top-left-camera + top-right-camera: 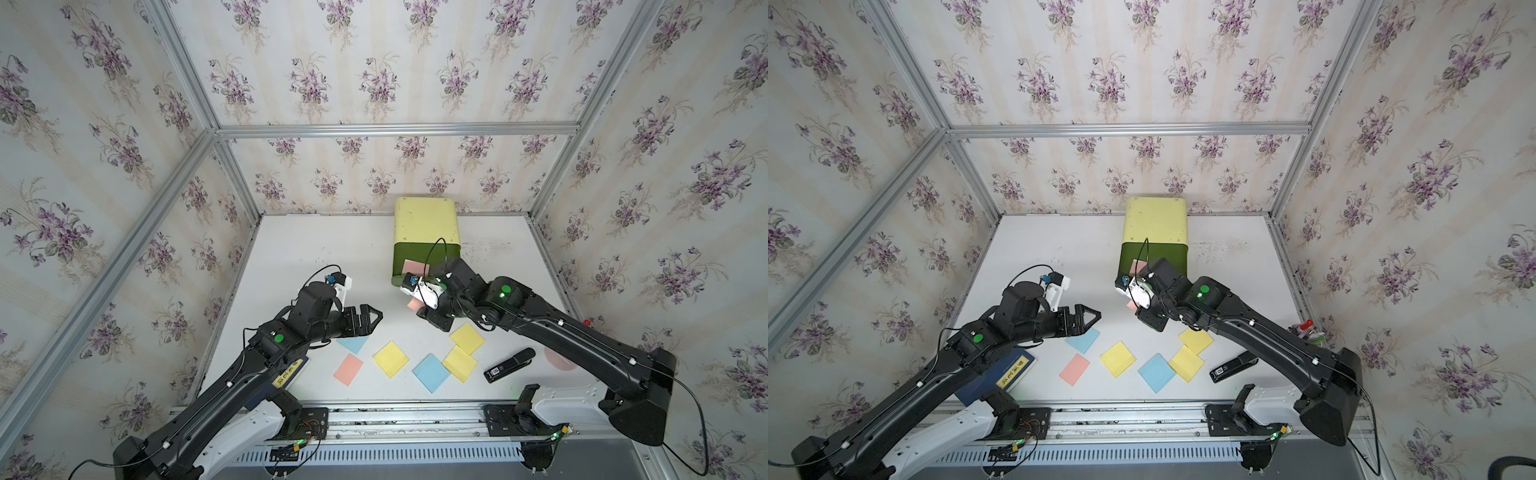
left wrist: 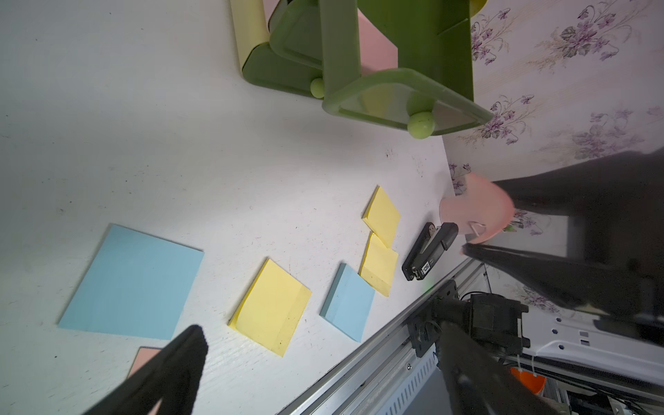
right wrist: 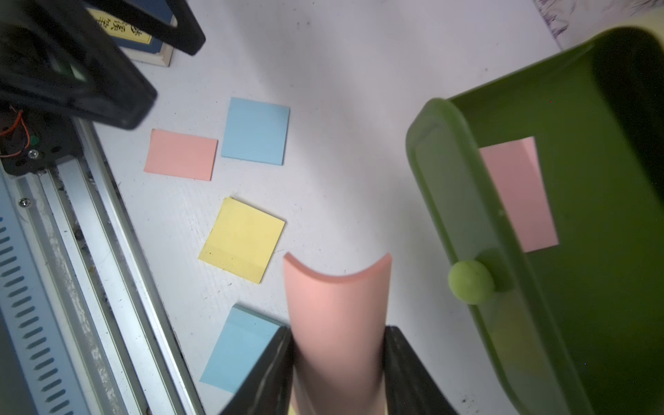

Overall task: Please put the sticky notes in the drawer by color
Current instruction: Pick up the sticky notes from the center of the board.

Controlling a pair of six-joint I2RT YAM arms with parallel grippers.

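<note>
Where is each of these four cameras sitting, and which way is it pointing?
Top views: twin cameras high above the arms' bases, looking down at the table, the drawer, the left arm and right arm.
Left wrist: rides the left arm, looking past its open fingers over the loose notes toward the drawer.
Right wrist: rides the right arm, looking along its fingers, shut on a curled pink note; the left arm shows too.
Shared: both wrist views show the flat pink note in the pulled-out tray.

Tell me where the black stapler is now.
In both top views the stapler lies on the table at its right front, just right of two overlapping yellow notes.
</note>
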